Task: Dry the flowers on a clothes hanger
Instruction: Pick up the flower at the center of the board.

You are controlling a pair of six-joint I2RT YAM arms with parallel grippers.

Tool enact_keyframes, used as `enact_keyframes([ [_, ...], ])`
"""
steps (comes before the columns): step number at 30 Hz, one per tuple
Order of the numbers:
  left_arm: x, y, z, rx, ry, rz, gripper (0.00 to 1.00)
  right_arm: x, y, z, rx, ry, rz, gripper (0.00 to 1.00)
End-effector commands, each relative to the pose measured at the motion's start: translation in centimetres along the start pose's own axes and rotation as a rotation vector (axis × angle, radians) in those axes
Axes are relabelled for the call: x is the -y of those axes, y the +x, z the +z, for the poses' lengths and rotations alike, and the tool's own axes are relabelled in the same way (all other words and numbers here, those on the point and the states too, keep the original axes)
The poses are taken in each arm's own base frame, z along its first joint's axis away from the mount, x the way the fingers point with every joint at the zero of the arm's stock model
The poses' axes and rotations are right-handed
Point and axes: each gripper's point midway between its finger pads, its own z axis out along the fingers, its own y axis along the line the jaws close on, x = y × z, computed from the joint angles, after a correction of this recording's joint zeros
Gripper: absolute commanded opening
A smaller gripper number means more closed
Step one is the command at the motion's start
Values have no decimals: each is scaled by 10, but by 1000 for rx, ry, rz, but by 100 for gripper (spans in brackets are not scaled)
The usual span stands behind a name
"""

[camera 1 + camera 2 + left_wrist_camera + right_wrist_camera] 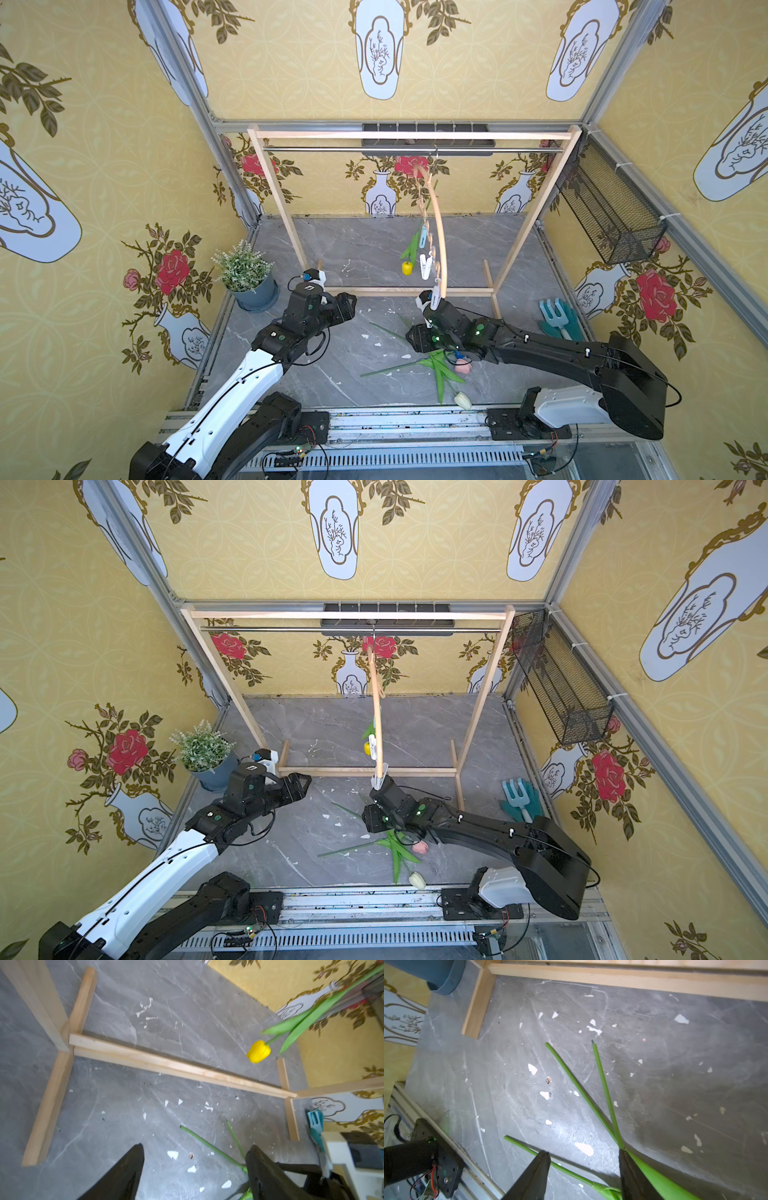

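The clothes hanger (440, 232) hangs by its hook from the rack's metal rod, seen nearly edge-on, with pale clips along it. One clip holds a yellow flower (407, 268) head down; its head also shows in the left wrist view (258, 1051). Three more flowers lie crossed on the grey floor: a pink head (462, 366), a white head (462, 400) and a blue head mostly hidden under the right arm. My right gripper (584, 1157) is open low over their green stems (577, 1086). My left gripper (195, 1147) is open and empty, left of the hanger.
The wooden rack (409, 135) stands across the middle, its bottom bar (176, 1066) on the floor. A potted plant (245, 270) stands at the left wall. A teal garden fork and glove (559, 322) lie at the right. A wire basket (611, 212) hangs on the right wall.
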Motion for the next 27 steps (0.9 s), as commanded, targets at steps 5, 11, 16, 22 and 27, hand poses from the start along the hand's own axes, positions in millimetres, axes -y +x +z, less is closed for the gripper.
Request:
enact_keyframes([
  [5,11,26,15,-95,-167,126,85,27,-1,-14,96,187,126,57],
  [11,55,21,24,-66,40,116,84,22,8,-42,125,279,113,44],
  [16,66,13,26,-29,92,65,77,13,29,-40,29,252,67,37],
  [22,58,18,24,-7,130,-10,78,25,32,-28,-27,257,54,39],
  [27,59,17,19,40,223,-44,71,30,19,-11,-47,144,64,39],
])
